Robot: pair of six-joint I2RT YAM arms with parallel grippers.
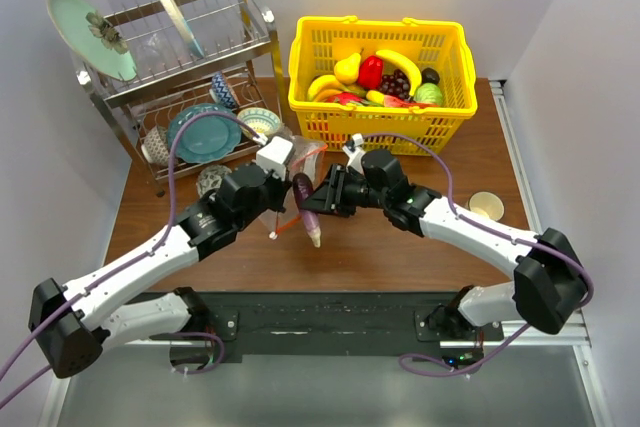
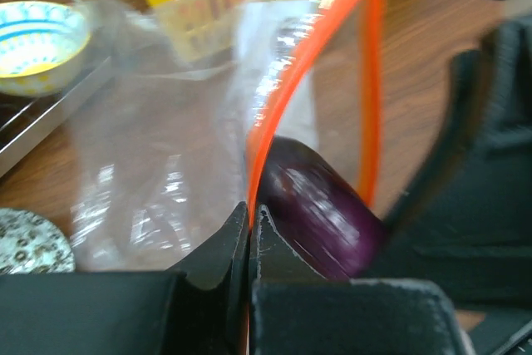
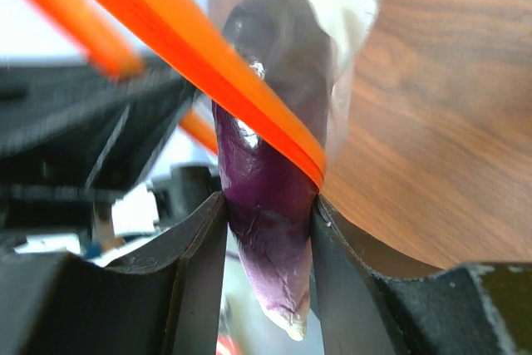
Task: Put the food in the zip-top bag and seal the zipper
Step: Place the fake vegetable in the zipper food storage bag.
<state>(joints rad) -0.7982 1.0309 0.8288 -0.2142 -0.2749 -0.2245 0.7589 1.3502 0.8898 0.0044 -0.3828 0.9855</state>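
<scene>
Glossy plastic eggplant (image 3: 270, 189), crinkly clear bag (image 2: 158, 147)

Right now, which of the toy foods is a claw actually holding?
The dark purple eggplant, pinched in the right claw; the other pieces lie in the yellow basket.

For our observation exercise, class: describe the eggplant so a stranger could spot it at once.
Look just in front of the yellow basket. The right pincer there grips the eggplant: the only dark purple, pale-tipped piece outside the basket.
</scene>
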